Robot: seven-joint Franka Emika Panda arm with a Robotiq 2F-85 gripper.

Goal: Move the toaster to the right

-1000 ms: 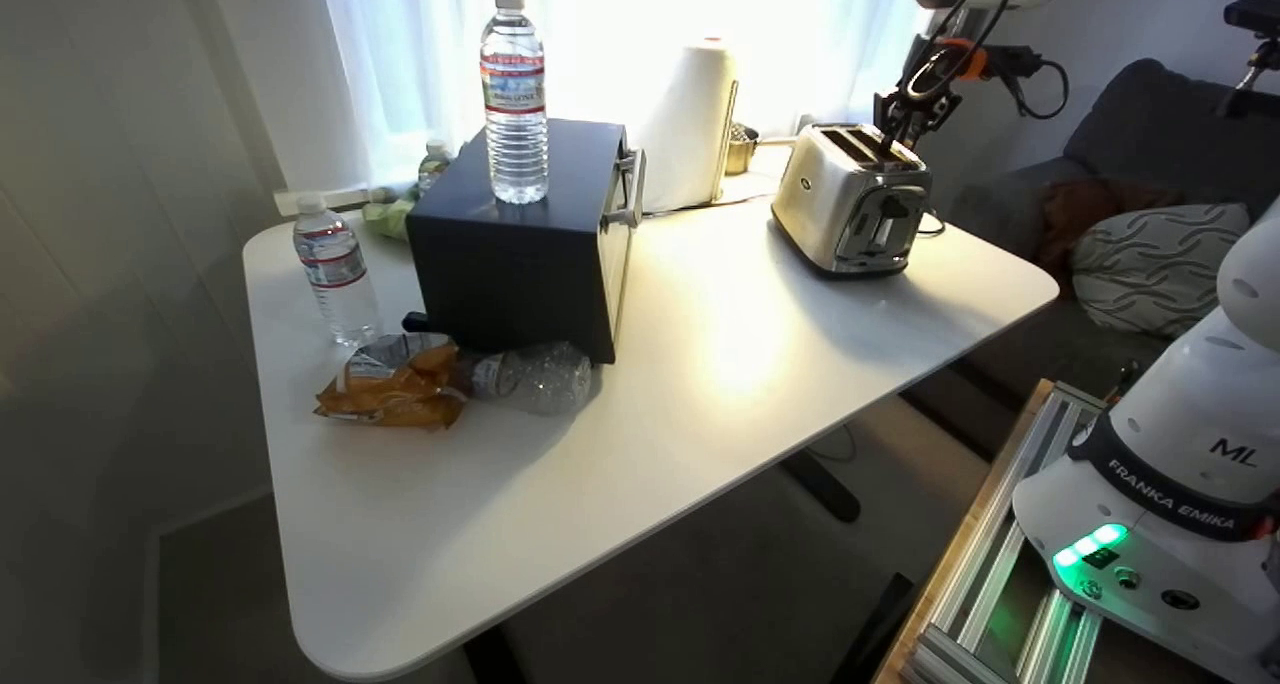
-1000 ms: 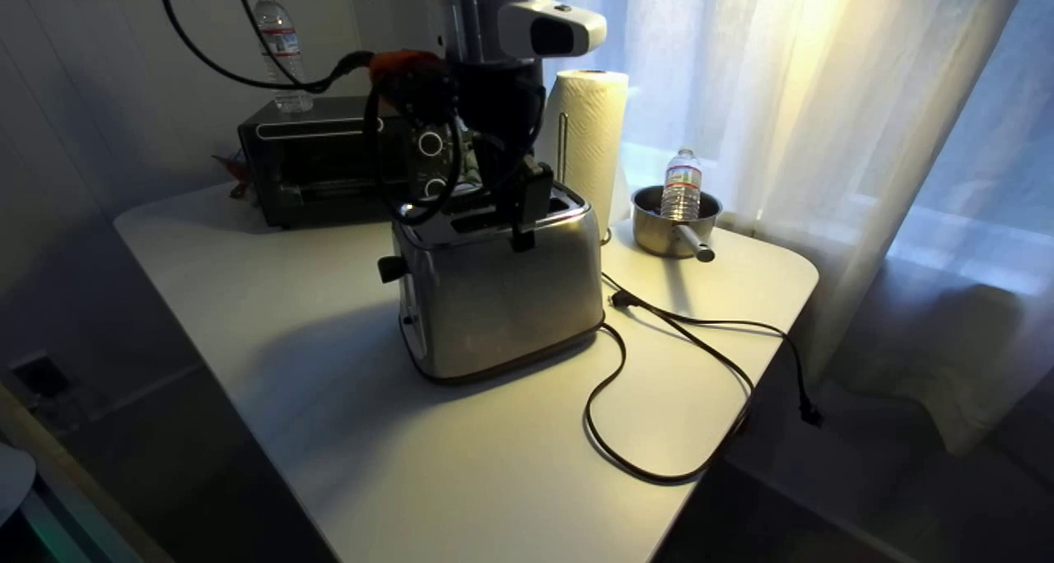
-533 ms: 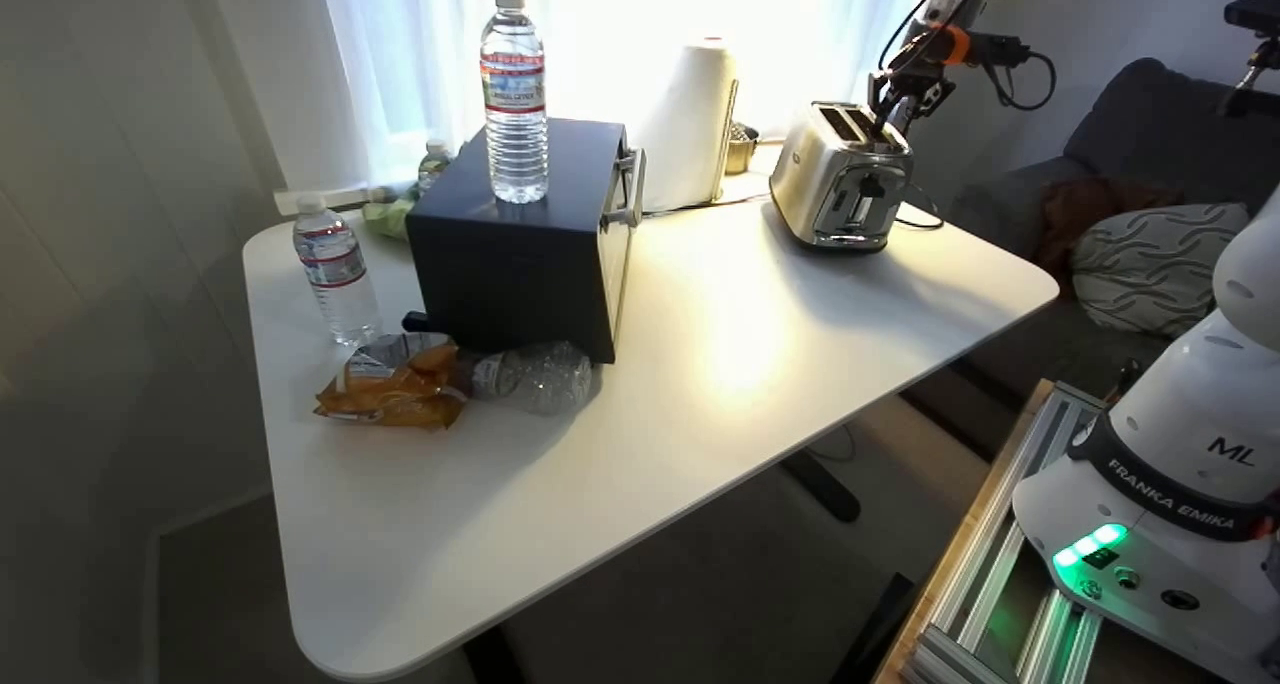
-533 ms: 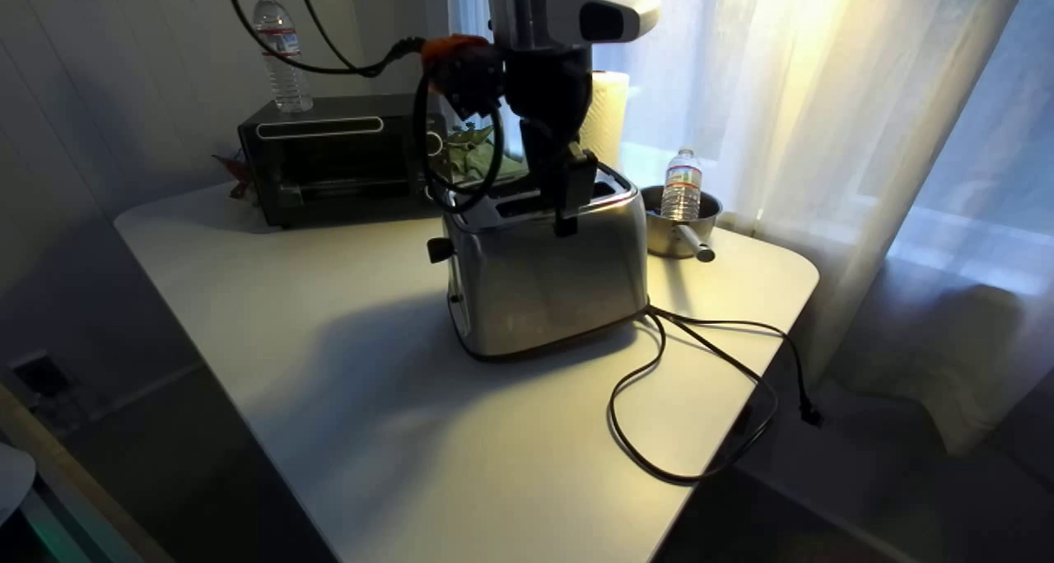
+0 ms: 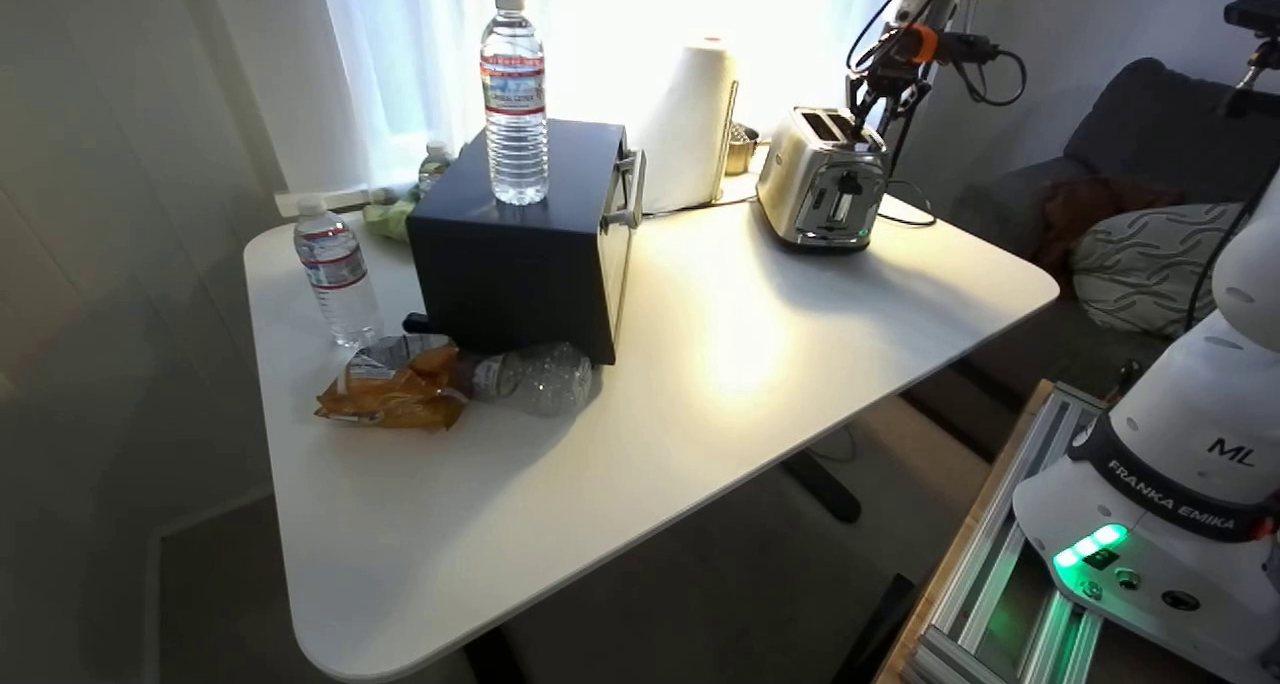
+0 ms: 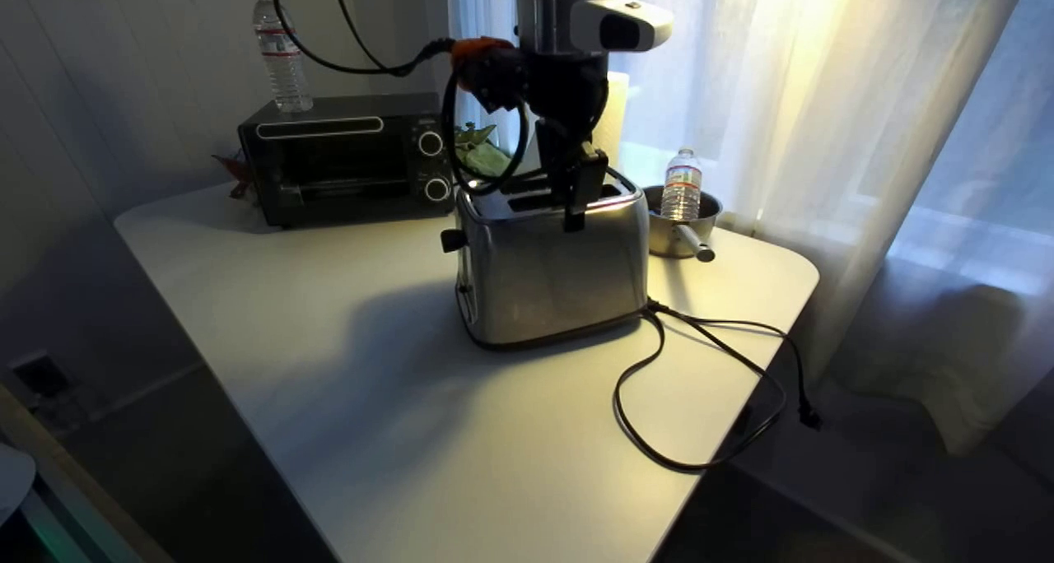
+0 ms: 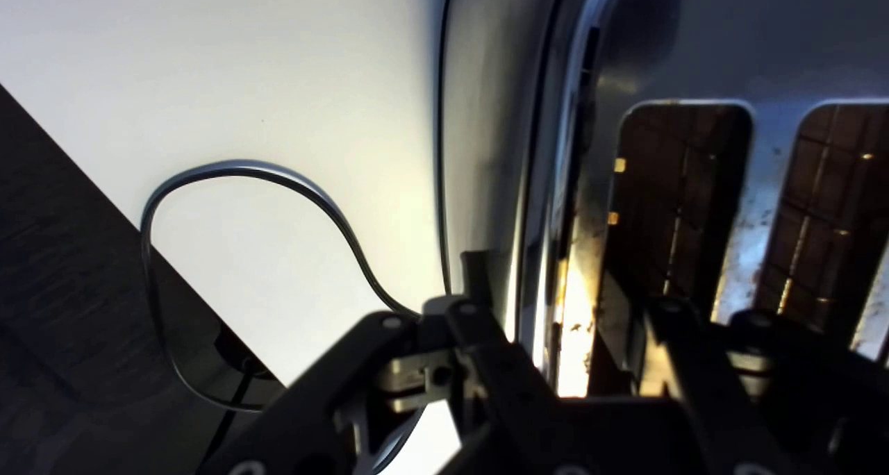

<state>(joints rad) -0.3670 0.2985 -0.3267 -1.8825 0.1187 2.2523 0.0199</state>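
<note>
Yr pincer (image 7: 549, 298) grips toaster (image 6: 556, 275), 1 finger (image 6: 574, 218) outside, 1 in slot (image 7: 684, 190), prob. b/c body's too wide.

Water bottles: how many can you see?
4 clearly: one bottle on the black box, a second standing and a third lying beside it, a fourth in the pot. A likely fifth shows behind the box; others may be hidden.

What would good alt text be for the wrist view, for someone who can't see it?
A black pincer straddles the side wall of a silver toaster, one finger outside it and the other in the nearer slot. To the left, a black cord loops across a white table and past its edge.
</note>
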